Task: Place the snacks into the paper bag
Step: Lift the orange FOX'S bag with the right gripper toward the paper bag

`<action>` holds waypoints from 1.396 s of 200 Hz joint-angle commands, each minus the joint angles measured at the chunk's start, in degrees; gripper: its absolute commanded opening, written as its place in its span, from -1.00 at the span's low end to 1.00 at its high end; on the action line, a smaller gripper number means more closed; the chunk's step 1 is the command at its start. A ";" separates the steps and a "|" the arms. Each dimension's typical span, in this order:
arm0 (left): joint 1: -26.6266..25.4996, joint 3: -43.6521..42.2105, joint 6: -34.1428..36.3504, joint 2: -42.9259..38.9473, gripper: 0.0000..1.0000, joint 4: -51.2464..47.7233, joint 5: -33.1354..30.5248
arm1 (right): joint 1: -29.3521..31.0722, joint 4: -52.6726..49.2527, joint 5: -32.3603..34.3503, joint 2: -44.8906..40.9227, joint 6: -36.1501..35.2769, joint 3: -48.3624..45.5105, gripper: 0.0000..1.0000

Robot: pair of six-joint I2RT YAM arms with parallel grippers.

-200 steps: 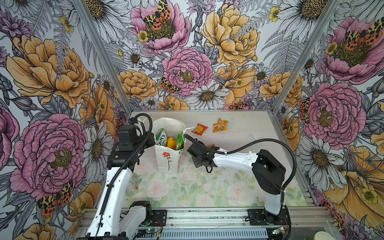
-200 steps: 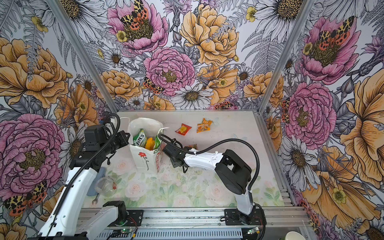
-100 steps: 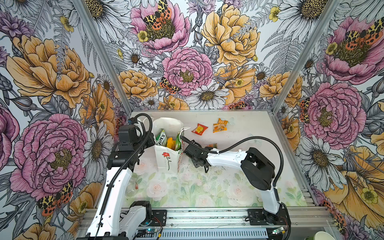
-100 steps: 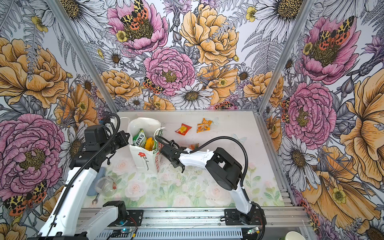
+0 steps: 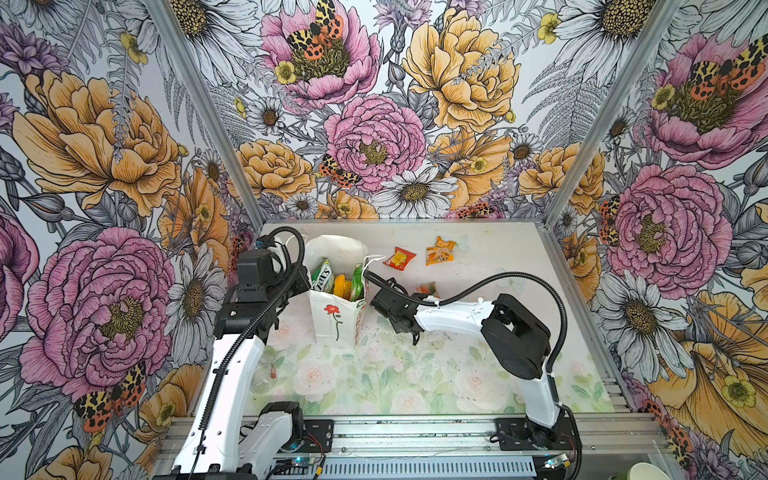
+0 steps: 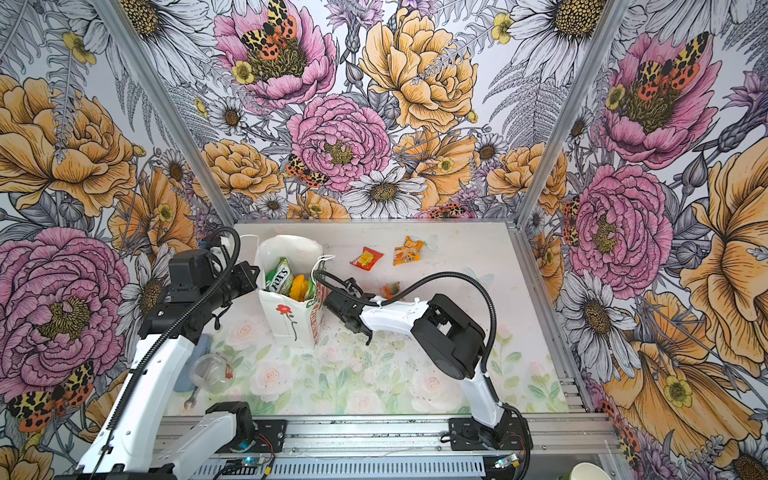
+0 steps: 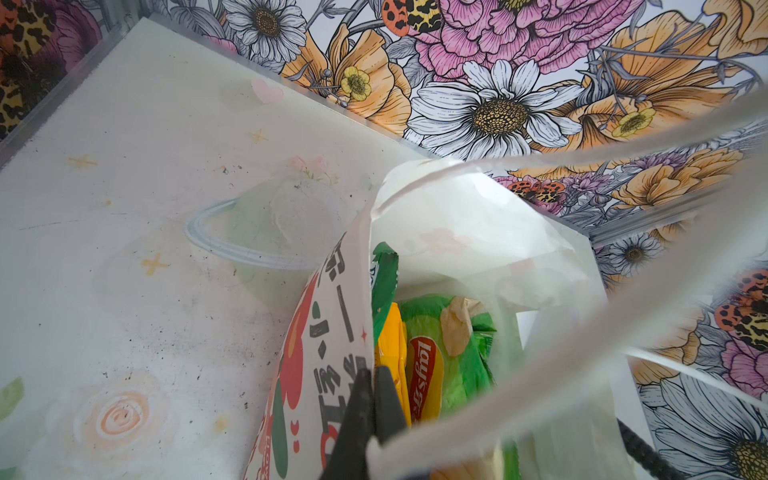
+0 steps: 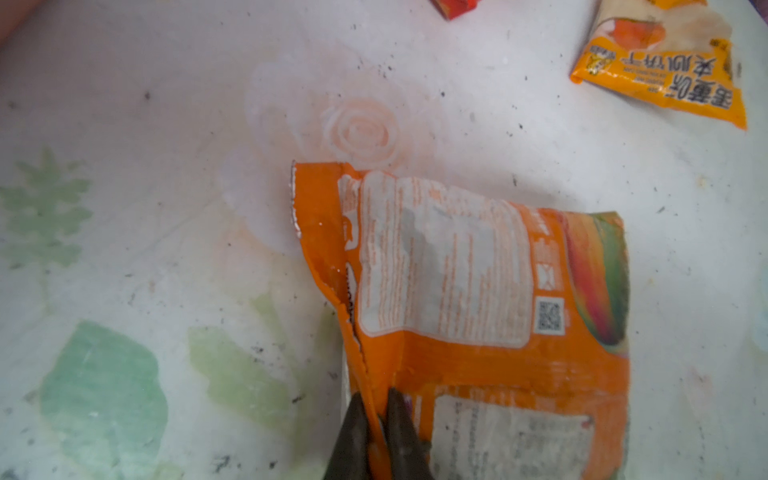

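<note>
The white paper bag (image 5: 336,322) (image 6: 286,322) stands upright at the left of the table. It holds green (image 5: 323,279) and yellow (image 5: 338,286) snacks. My left gripper (image 7: 374,376) is shut on the bag's printed side wall (image 7: 328,332) at the rim, next to a green Lay's packet (image 7: 449,357). My right gripper (image 8: 376,401) is shut on the torn edge of an orange-white snack packet (image 8: 478,291) lying on the table right of the bag (image 5: 428,287). A red packet (image 5: 399,258) and a yellow-orange packet (image 5: 439,254) (image 8: 665,79) lie further back.
A clear plastic cup (image 6: 210,372) and a small wrench (image 6: 192,401) lie at the front left beside the left arm. Floral walls close in the table on three sides. The bag's white cord handle (image 7: 582,158) loops across the left wrist view.
The right gripper's jaws have closed on the orange-white packet, and its elbow swung slightly left. The left arm and the bag have not moved.
</note>
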 commanded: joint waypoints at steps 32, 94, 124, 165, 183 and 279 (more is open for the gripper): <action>0.35 0.56 -0.77 -0.82 -0.90 3.24 0.35 | -1.03 2.73 -0.05 -7.91 3.92 -5.15 -1.00; 0.14 0.51 -0.78 -0.91 -0.90 3.39 0.62 | -3.61 7.65 -2.34 -19.64 9.25 -13.04 -1.00; 0.15 0.42 -0.83 -0.82 -0.90 3.65 1.14 | -6.15 10.30 -3.23 -26.81 12.18 -17.34 -1.00; 0.27 0.38 -0.87 -1.15 -0.91 3.88 1.91 | -9.59 13.19 -6.58 -32.97 14.01 -21.05 -1.00; 0.30 0.34 -0.78 -1.51 -0.90 4.19 2.46 | -11.35 13.27 -7.21 -34.58 15.26 -22.21 -1.00; -1.11 0.17 -0.68 -2.14 -0.90 5.24 4.63 | -18.80 14.40 -21.03 -40.84 12.91 -5.60 -1.00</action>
